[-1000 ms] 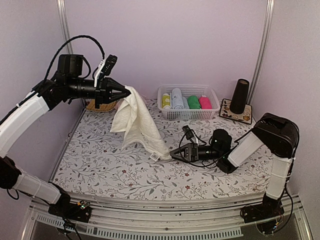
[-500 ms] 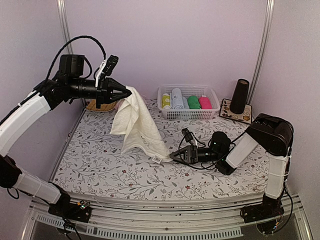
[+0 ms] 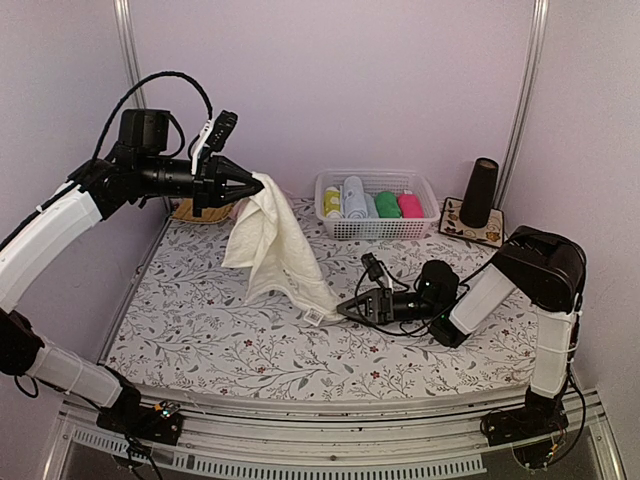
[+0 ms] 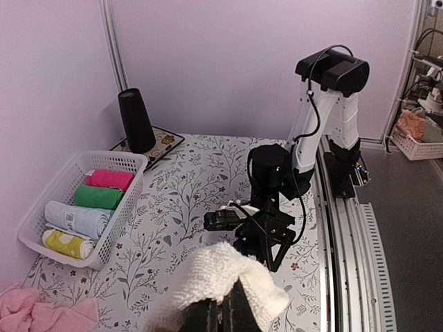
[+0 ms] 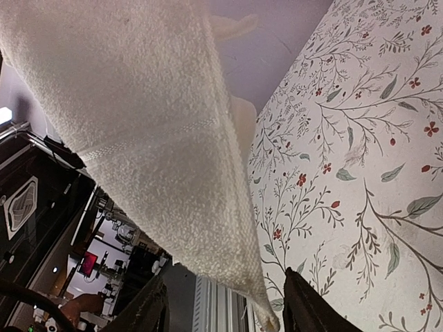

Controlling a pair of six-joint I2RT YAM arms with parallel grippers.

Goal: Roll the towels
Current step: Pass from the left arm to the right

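Clenched on the top corner of the cream towel (image 3: 272, 240), high over the left side of the tabletop (image 3: 200, 330): left gripper (image 3: 252, 185). Hanging from there, slanting down to the right, bottom corner with its small tag just above the tabletop near the middle. Low at that corner, pointing left: right gripper (image 3: 345, 308), released, fingers (image 5: 156, 304) apart with the towel's tip between them; contact impossible to tell. Bunched at the far left edge: pink towel (image 4: 41, 312). Far side, right of the hanging cloth: white basket (image 3: 430, 205) of coloured rolls.
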